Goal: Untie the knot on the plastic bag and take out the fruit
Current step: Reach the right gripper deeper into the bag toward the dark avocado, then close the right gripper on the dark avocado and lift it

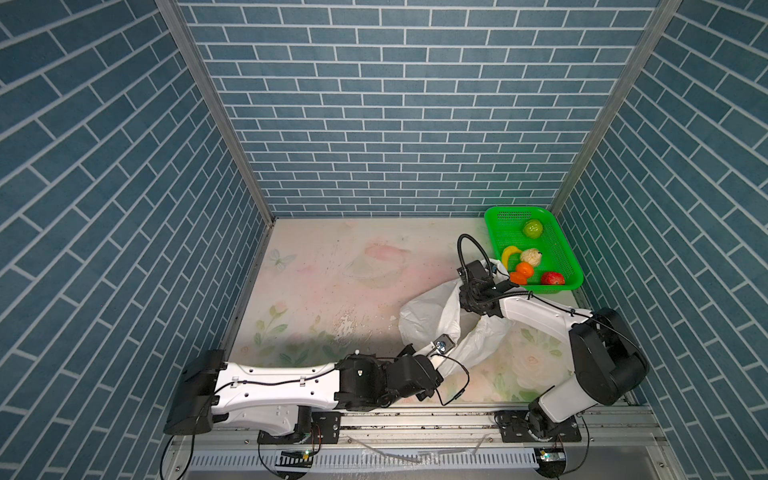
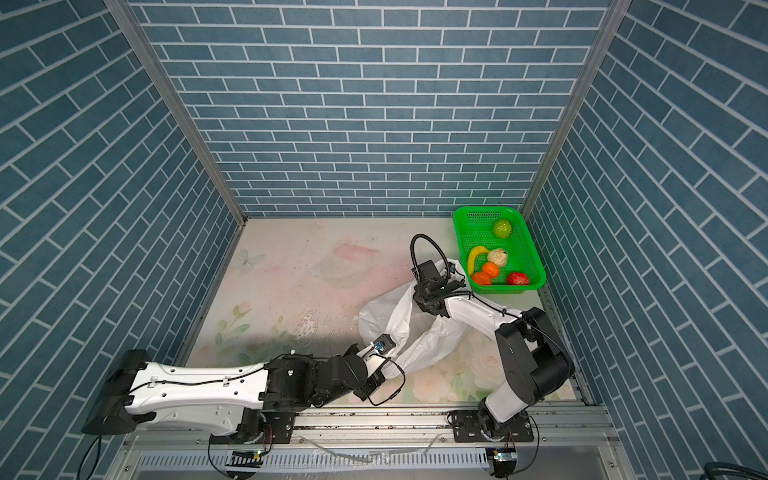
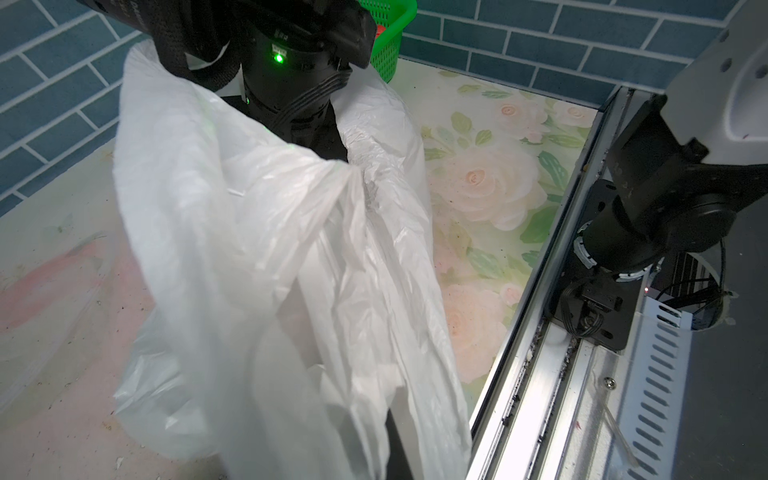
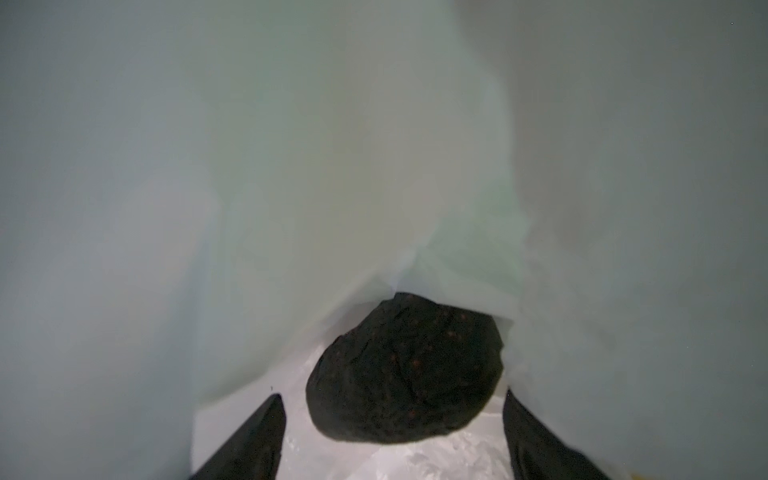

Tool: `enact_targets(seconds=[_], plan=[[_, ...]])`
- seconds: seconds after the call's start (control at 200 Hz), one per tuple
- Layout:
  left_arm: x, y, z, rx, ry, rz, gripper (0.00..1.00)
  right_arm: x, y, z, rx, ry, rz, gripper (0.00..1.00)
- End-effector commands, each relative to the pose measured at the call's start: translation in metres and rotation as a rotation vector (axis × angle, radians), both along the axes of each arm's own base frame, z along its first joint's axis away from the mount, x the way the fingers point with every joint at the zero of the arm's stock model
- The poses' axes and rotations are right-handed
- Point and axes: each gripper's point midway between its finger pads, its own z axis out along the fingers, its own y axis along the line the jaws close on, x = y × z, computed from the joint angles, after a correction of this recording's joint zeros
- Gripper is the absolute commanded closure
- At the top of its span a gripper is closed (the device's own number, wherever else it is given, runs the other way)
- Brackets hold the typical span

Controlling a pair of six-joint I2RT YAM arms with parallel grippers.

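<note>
In a top view the plastic bag (image 2: 386, 322) lies crumpled on the floral table (image 2: 291, 270), right of centre. The right arm (image 2: 473, 311) reaches in from the near right with its black wrist end down in the bag's mouth, and the left arm (image 2: 199, 386) stretches from the near left to the bag's near edge. A green basket (image 2: 482, 214) stands in the far right corner, just beside the bag, and holds a green round piece (image 2: 502, 228), a banana (image 2: 473, 257), a whitish knobbly piece (image 2: 498, 257), an orange piece (image 2: 491, 270), a second orange piece (image 2: 481, 277) and a red piece (image 2: 518, 278).
</note>
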Motion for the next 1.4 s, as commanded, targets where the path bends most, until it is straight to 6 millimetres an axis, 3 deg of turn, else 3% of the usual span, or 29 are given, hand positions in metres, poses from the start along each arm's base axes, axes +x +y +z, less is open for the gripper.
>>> enact_targets(seconds=[0.0,0.205,0.39,0.55,0.73,1.015,1.395], plan=[[0.0,-0.004,0.011,-0.024,-0.015,-0.004,1.0,0.012,-0.001,-0.004,0.055,-0.018,-0.086,0.18],[0.0,-0.004,0.011,-0.017,-0.017,-0.004,1.0,0.014,-0.005,-0.026,0.042,0.02,-0.118,0.21],[0.001,-0.001,0.01,-0.013,-0.018,0.002,1.0,0.011,-0.007,-0.035,0.049,0.023,-0.125,0.38],[0.003,0.001,0.01,-0.01,-0.024,0.015,1.0,0.014,0.006,-0.021,0.093,0.001,-0.064,0.53],[0.01,0.003,0.008,-0.015,-0.037,0.052,1.0,0.009,0.03,-0.002,0.189,-0.003,0.049,0.55],[0.025,0.013,0.002,-0.039,-0.035,0.136,1.0,-0.032,0.061,0.029,0.254,0.015,0.25,0.56],[0.032,0.019,0.0,-0.045,-0.043,0.182,1.0,-0.073,0.066,0.063,0.286,0.009,0.372,0.56]])
